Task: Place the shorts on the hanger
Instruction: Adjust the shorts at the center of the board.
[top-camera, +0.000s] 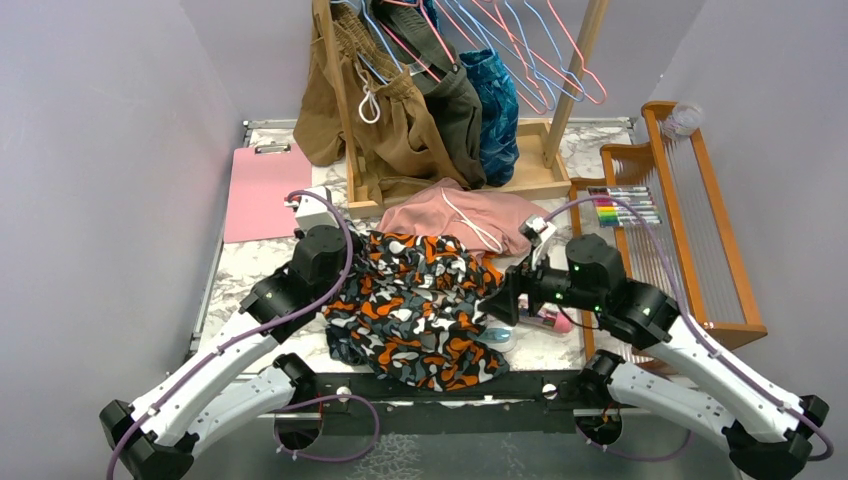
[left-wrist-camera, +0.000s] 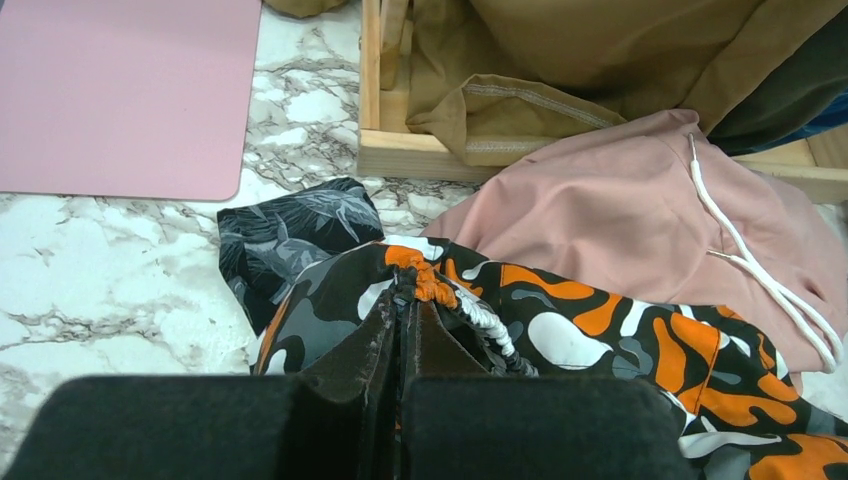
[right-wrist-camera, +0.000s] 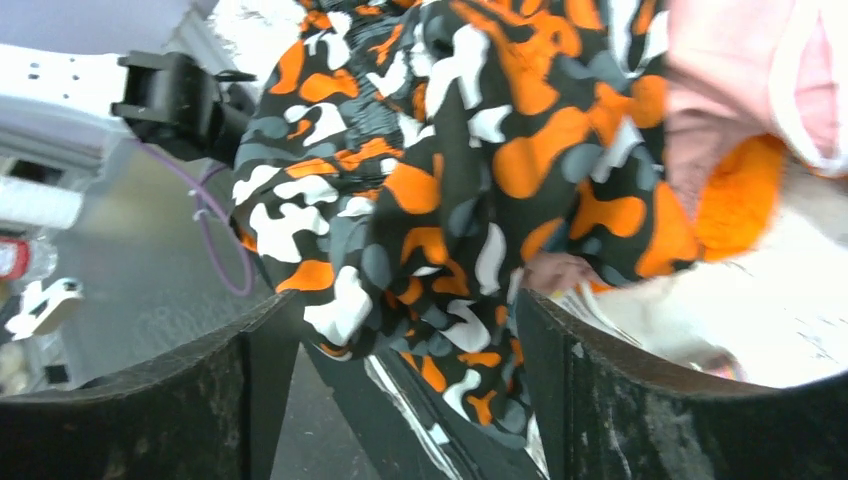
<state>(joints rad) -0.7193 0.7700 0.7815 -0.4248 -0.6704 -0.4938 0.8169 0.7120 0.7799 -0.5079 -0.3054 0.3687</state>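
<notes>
The camouflage shorts lie crumpled on the marble table, between the two arms. My left gripper is shut on their gathered waistband at the far left corner; the left wrist view shows the jaws pinching orange and white elastic of the shorts. My right gripper is open at the shorts' right edge. In the right wrist view it has the shorts filling the space ahead of and between its fingers. A pink wire hanger hangs on the rack at the back, among light-blue ones.
Dusty-pink shorts lie behind the camouflage ones, and navy leaf-print shorts to their left. The wooden rack base holds hanging brown clothes. A pink clipboard is back left. A wooden loom and markers are at the right.
</notes>
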